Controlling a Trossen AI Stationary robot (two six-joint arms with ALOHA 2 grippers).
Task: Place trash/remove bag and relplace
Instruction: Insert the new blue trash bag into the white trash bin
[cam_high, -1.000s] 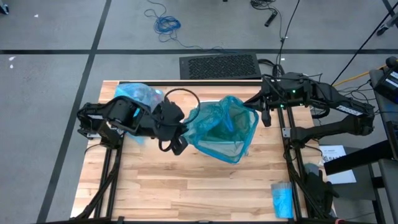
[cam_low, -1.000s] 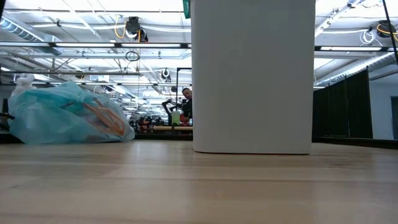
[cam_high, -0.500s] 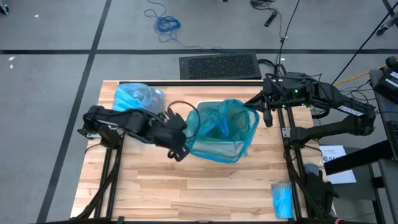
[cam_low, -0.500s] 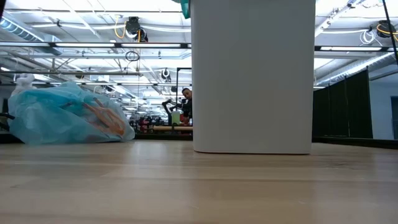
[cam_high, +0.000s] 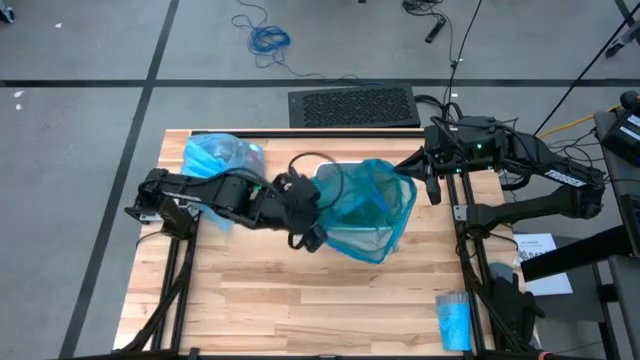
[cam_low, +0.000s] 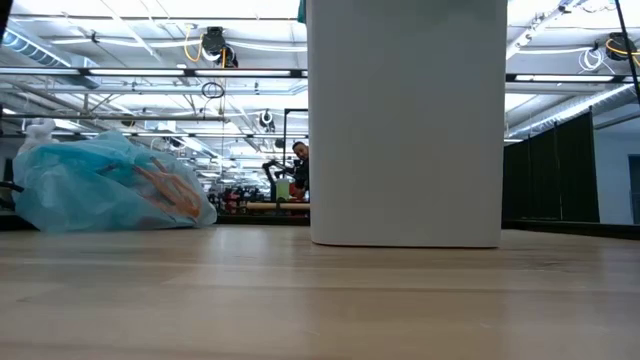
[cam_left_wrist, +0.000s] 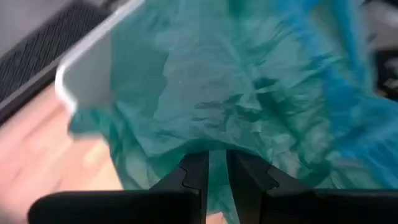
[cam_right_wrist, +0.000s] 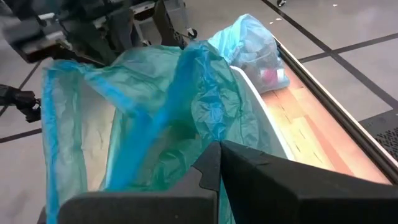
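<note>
My left gripper (cam_high: 312, 238) sat left of frame centre in the high view, fingers (cam_left_wrist: 194, 177) nearly together, not yet gripping the teal-green bag (cam_high: 362, 205) at its left edge. My right gripper (cam_high: 428, 190) was at that bag's upper right rim, jaws clamped on the plastic. White bin (cam_low: 405, 120) stood under it. Tied sky-blue bag (cam_high: 222, 156) with trash lay upper left on the table (cam_high: 300, 300). Blue roll (cam_high: 453, 320) lower right.

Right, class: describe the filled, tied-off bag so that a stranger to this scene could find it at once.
Start at the wooden table and find the white bin near its far edge. The filled bag lies on the tabletop by the far left corner, behind the left arm. Unlike the teal-green liner draped over the bin, it is paler sky-blue, bunched shut, with trash showing through.
</note>
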